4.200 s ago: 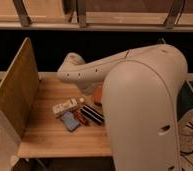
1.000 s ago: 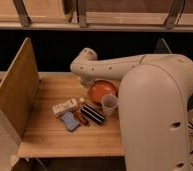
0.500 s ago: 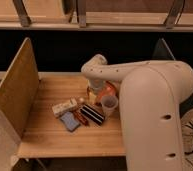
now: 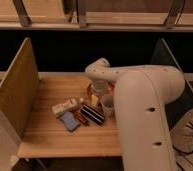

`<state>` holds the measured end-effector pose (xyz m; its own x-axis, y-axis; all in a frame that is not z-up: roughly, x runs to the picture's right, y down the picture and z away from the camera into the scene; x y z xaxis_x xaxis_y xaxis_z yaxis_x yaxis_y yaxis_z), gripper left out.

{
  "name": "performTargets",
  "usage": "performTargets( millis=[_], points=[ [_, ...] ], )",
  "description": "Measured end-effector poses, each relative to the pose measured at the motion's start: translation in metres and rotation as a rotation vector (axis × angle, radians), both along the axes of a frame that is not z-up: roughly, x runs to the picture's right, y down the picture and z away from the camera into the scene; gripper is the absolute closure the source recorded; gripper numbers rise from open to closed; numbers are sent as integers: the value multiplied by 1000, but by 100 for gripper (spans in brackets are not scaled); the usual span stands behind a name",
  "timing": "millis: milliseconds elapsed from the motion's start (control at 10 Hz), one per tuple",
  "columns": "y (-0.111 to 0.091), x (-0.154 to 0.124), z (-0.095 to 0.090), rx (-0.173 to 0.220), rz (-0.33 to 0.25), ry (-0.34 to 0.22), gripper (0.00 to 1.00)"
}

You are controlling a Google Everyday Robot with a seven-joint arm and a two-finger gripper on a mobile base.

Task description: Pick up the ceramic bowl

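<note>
- The ceramic bowl point(image 4: 110, 89) sits toward the back of the wooden table point(image 4: 47, 136), near its middle, just left of the robot's large white arm housing point(image 4: 142, 125).
- Only slivers of its orange-red surface show. The arm's wrist section point(image 4: 98, 75) lies across the bowl and hides most of it.
- The gripper point(image 4: 95, 98) hangs below the wrist, over the front-left part of the bowl. Contact with the rim cannot be confirmed.
- Whether the gripper is released or clenched cannot be told; the wrist and the dim light obscure it.
- A small pale cup point(image 4: 108, 105) stands upright just in front of the bowl, close beside the gripper on its right side and against the edge of the arm housing.
- A dark striped packet point(image 4: 93, 115) lies flat in front of the gripper, just left of the cup.
- A narrow reddish bar point(image 4: 81, 116) lies alongside the packet on its left.
- A blue flat item point(image 4: 69, 121) lies further left and nearer the front edge.
- A pale box point(image 4: 65, 107) lies behind the blue item, to the left of the bowl and apart from it.
- A wooden side panel point(image 4: 15, 95) bounds the table on the left; a dark panel point(image 4: 165, 55) stands on the right, behind the arm.
- Cables point(image 4: 191, 135) lie on the floor to the right of the table.
</note>
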<state>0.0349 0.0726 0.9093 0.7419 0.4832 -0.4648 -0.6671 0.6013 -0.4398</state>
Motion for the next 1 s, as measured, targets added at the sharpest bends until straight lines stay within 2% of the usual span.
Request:
performTargets(
  millis=[400, 500, 1000],
  points=[
    [4, -6, 22, -22, 35, -30, 30],
    [4, -6, 25, -24, 37, -38, 35],
    [-4, -2, 29, -1, 50, -56, 85]
  ],
)
